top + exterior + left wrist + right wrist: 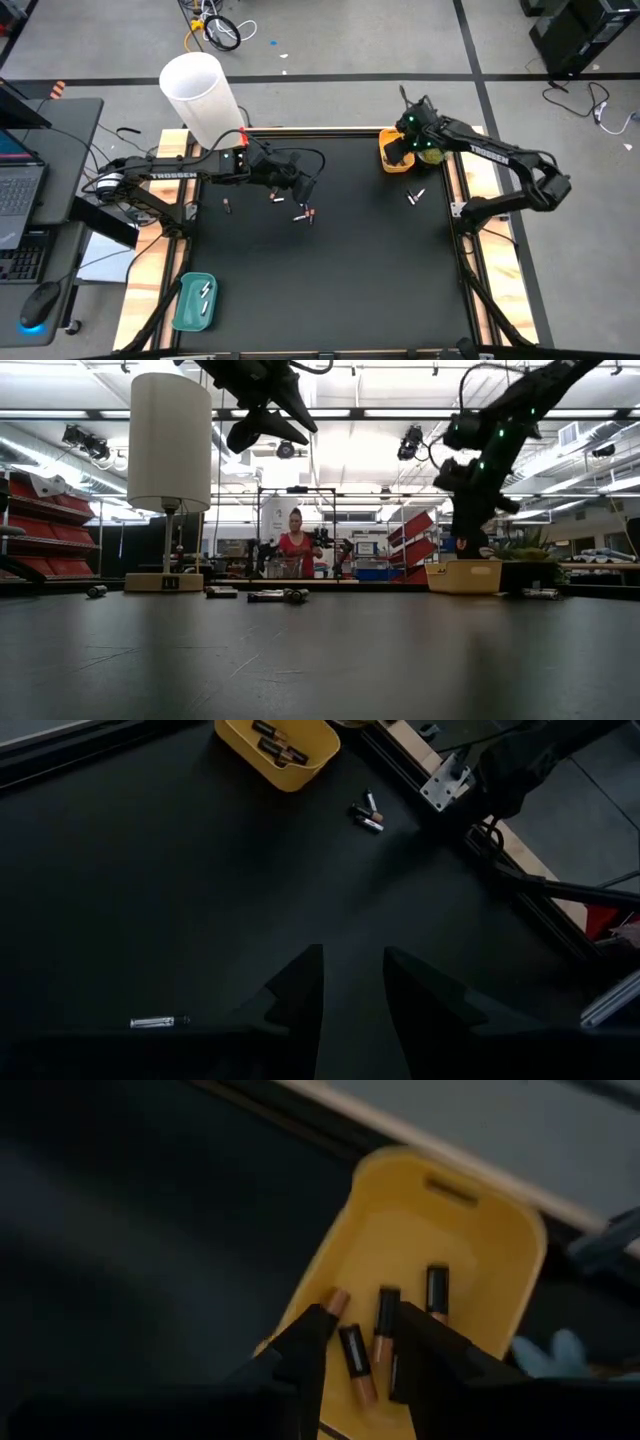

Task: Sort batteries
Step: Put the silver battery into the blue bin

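Right wrist view: right gripper (358, 1342) parted, empty, over yellow tray (480, 1240) batteries (385, 1325).

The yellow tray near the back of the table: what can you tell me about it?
The yellow tray is a small shallow dish, plastic by its look, oblong with rounded corners and a raised rim. It lies flat at the table's far edge, on the right arm's side. Inside lie several dark batteries with copper-coloured ends, roughly side by side. The right gripper hovers directly over it, fingers apart and holding nothing. Three more batteries lie on the table close beside the tray, not touching it.
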Available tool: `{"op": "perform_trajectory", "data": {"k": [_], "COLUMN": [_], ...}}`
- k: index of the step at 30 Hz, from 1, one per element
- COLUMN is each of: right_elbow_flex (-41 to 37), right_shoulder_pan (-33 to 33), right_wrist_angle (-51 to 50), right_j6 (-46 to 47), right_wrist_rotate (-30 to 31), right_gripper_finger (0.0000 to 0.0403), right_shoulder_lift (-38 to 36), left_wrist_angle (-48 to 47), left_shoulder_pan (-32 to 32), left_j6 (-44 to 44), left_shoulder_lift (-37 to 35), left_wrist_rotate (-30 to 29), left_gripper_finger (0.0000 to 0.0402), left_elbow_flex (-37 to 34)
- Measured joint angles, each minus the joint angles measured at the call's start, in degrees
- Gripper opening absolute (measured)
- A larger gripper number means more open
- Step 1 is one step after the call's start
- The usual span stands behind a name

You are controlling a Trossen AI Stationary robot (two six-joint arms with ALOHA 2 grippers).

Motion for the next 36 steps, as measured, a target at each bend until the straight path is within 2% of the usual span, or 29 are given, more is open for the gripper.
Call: {"op": "perform_trajectory", "data": {"k": [5,10,14,20,25,29,36], "right_elbow_flex": [5.27,7.37,3.86,-5.73,-11.94,-16.83,-20.25], "right_shoulder_pan": [2.64,7.59,11.47,18.33,23.99,25.41,23.89], "right_wrist_angle": [-4.65,-12.44,-20.05,-20.72,-20.53,-20.75,-20.58], "right_j6": [-0.13,-1.03,3.66,21.10,29.88,35.57,33.95], "right_wrist_rotate": [0.07,0.02,0.03,0.00,0.00,-1.72,-2.99], "right_gripper_finger": [0.0106,0.0105,0.0105,0.0105,0.0105,0.0105,0.0105], "right_shoulder_lift": [-5.32,-14.28,-22.92,-33.14,-33.79,-32.46,-26.27], "left_wrist_angle": [-0.01,-0.22,-0.21,-0.10,-0.13,-0.12,-0.12], "left_shoulder_pan": [0.00,0.00,0.00,0.02,0.02,0.02,0.02], "left_j6": [0.08,0.24,1.02,3.14,3.56,4.55,4.55], "left_shoulder_lift": [0.00,0.00,0.00,0.00,0.00,0.00,0.00], "left_wrist_rotate": [0.01,0.01,-0.38,-1.31,-1.24,-1.00,-0.93], "left_gripper_finger": [0.0121,0.0121,0.0121,0.0121,0.0121,0.0121,0.0121], "left_elbow_flex": [0.00,0.00,0.00,0.00,0.00,0.00,0.00]}}
